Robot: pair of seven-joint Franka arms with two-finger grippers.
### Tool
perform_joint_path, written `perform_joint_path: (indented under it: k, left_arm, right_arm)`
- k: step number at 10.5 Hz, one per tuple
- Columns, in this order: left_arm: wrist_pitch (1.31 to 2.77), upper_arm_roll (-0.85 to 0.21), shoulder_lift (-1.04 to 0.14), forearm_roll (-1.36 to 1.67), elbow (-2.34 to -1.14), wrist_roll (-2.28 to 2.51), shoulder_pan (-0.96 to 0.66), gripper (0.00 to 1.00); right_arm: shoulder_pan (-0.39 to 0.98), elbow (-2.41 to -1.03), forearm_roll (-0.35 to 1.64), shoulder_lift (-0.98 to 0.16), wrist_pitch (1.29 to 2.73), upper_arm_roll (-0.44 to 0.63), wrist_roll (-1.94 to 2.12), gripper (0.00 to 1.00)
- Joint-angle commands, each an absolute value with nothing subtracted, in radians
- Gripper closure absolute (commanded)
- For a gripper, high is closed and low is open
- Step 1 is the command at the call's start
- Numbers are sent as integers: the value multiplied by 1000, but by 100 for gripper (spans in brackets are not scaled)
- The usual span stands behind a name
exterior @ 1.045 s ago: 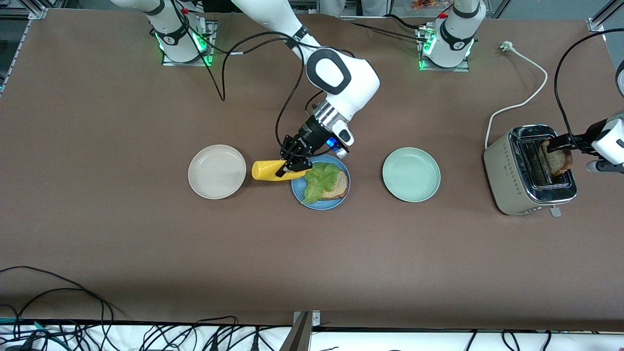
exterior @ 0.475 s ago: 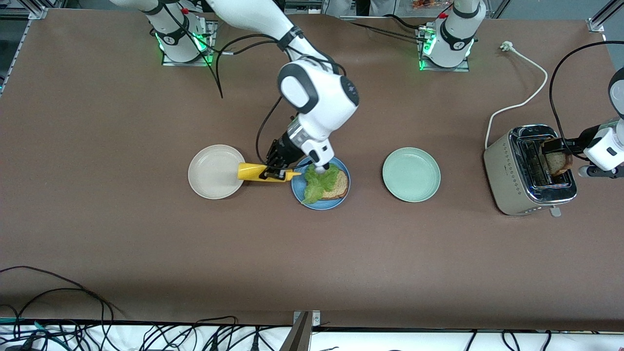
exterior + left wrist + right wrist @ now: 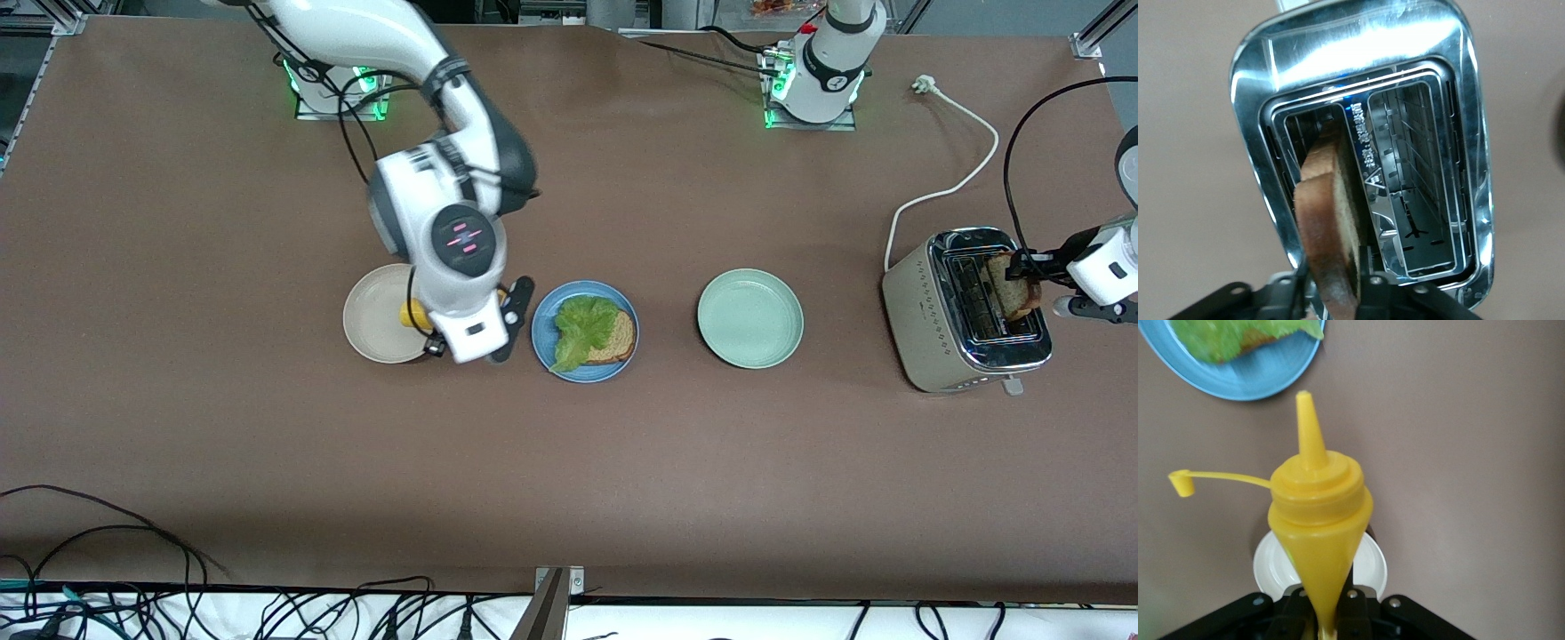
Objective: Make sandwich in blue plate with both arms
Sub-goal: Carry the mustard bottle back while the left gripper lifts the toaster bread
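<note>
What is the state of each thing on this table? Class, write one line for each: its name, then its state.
blue plate: holds one bread slice with a lettuce leaf on top.
beige-white plate: partly covered by the right arm.
mint-green plate: nothing on it.
toaster: unplugged, one slot vacant.
yellow squeeze bottle: cap flipped open.
left gripper: closing on toast slice over the toaster.
right gripper: shut on the yellow squeeze bottle.

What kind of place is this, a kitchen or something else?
Probably a robotics lab set up as a mock kitchen: two arms bolted to a brown table, loose cables along its edge, and a toaster and plates, the blue plate holding bread and lettuce.
</note>
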State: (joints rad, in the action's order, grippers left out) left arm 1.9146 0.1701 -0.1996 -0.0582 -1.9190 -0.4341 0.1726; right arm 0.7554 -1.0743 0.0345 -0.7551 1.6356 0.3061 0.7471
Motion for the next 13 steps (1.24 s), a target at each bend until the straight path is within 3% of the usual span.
perform_joint_path:
  k: [1,3,7,13]
  left_arm:
    - [1908,173,-198,-64,-1908,-472,175,100]
    - [1902,173,-186,-64,-1895,-469,173,100]
    - [1790,169,-106,-58,-1830,-459,164,100]
    - [1602,143,-25,12,-1732,-469,118,100]
  right_arm:
    - [591,-1081,330,-735,1620,281,918,91]
    - [507,-1107,464,-736,1603,278,1088,91]
    - [318,-1155,763,-744,1424,276,1455,91]
    - [79,-1226,864,-814,1197,275,1989,91]
